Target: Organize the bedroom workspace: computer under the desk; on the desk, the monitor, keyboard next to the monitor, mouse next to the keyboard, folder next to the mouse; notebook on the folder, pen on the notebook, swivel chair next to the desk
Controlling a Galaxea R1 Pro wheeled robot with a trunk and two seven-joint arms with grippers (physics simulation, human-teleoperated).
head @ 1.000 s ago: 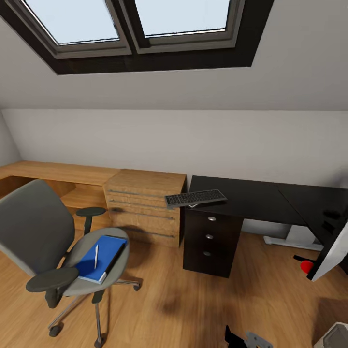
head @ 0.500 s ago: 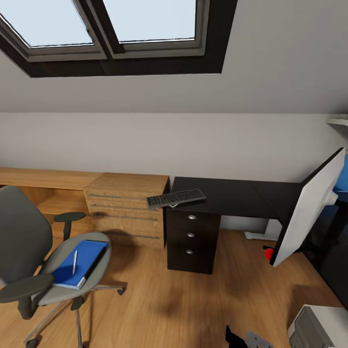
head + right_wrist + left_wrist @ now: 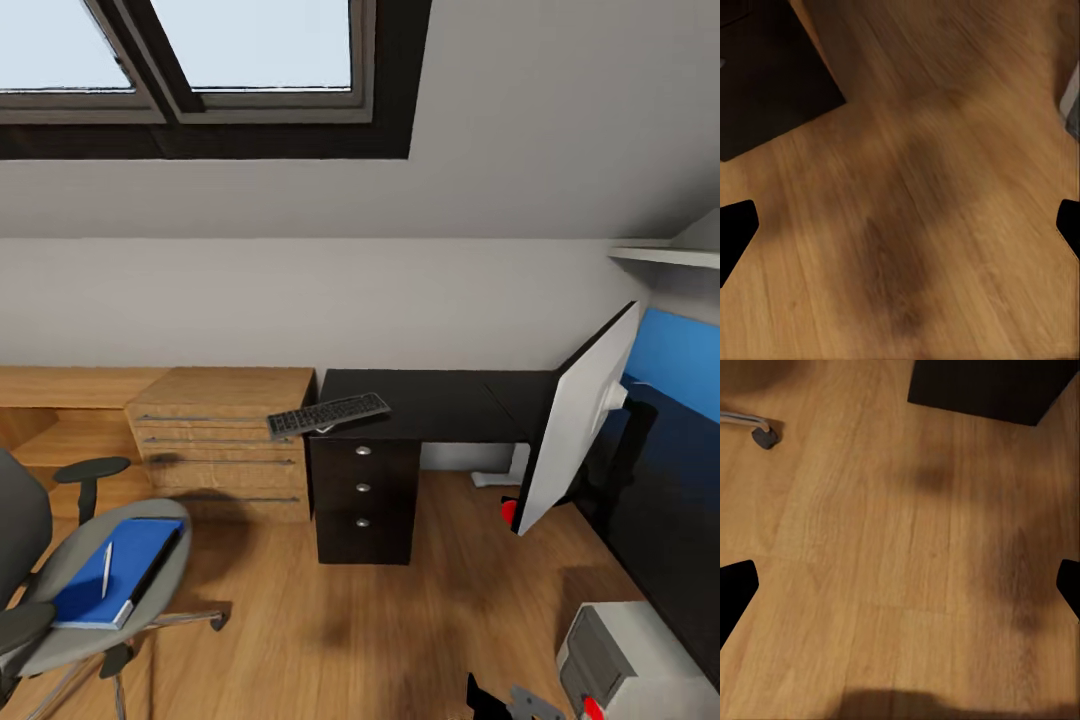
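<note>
The desk (image 3: 440,398) has a black top and a black drawer pedestal (image 3: 364,498); a blue panel shows behind the monitor. The keyboard (image 3: 328,414) lies on its left end, overhanging the edge. The monitor (image 3: 575,420) shows its white back and leans at the desk's inner corner. A red dot (image 3: 508,512) shows by its lower corner. At lower left the swivel chair (image 3: 40,640) carries the blue folder (image 3: 100,588) with the pen (image 3: 106,570) on top. The computer (image 3: 620,660) stands on the floor at lower right. Notebook and mouse are out of view. Left gripper (image 3: 901,589) and right gripper (image 3: 901,227) hang open over bare floor.
A light wooden drawer cabinet (image 3: 220,440) and a low wooden bench (image 3: 60,385) stand left of the desk. A skylight (image 3: 200,60) sits in the sloped ceiling. A chair caster (image 3: 763,437) shows in the left wrist view. Wooden floor (image 3: 400,620) lies between chair and desk.
The camera has turned right, so the whole picture has shifted left. The monitor, blue panel and computer have come further into view. The chair has slid toward the picture's left edge.
</note>
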